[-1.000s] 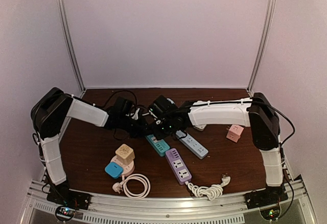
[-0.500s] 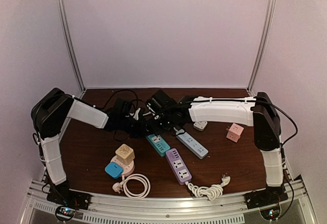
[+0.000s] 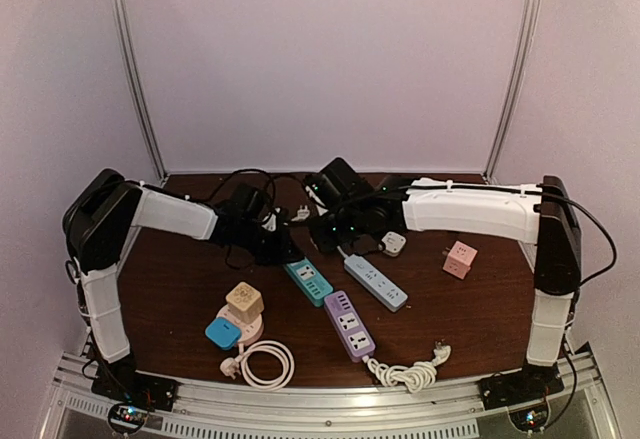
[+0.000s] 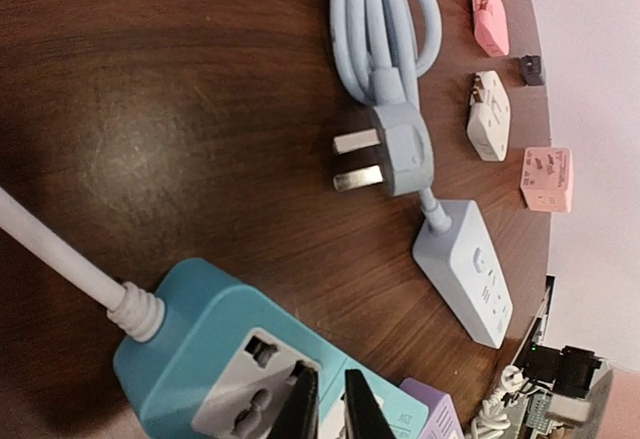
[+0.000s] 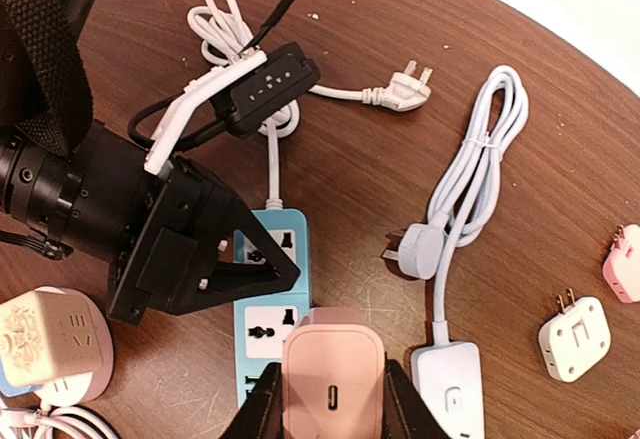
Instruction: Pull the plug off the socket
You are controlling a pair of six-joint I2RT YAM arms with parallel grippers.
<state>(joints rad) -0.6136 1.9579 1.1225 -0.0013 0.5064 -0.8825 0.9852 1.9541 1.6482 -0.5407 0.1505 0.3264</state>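
The pink plug (image 5: 333, 379) sits between the fingers of my right gripper (image 5: 333, 401), which is shut on it and holds it clear above the teal socket strip (image 5: 268, 309). The strip's two sockets facing the right wrist camera have nothing in them. My left gripper (image 4: 330, 409) is shut, its tips resting on the grey socket face of the teal strip (image 4: 200, 339). In the top view, the left gripper (image 3: 283, 255) is at the strip's far end (image 3: 308, 281), and the right gripper (image 3: 330, 231) hangs just behind it.
A pale blue strip (image 3: 375, 281) with its coiled cord (image 5: 470, 179) lies right of the teal one, a purple strip (image 3: 349, 325) nearer. A white adapter (image 3: 393, 244) and a pink cube (image 3: 459, 259) sit at the right. A beige cube (image 3: 244, 302) and a white cord coil (image 3: 265, 364) lie front left.
My right arm has drawn back and to the right, carrying the pink plug up and away from the teal strip. The left gripper has stayed on the strip.
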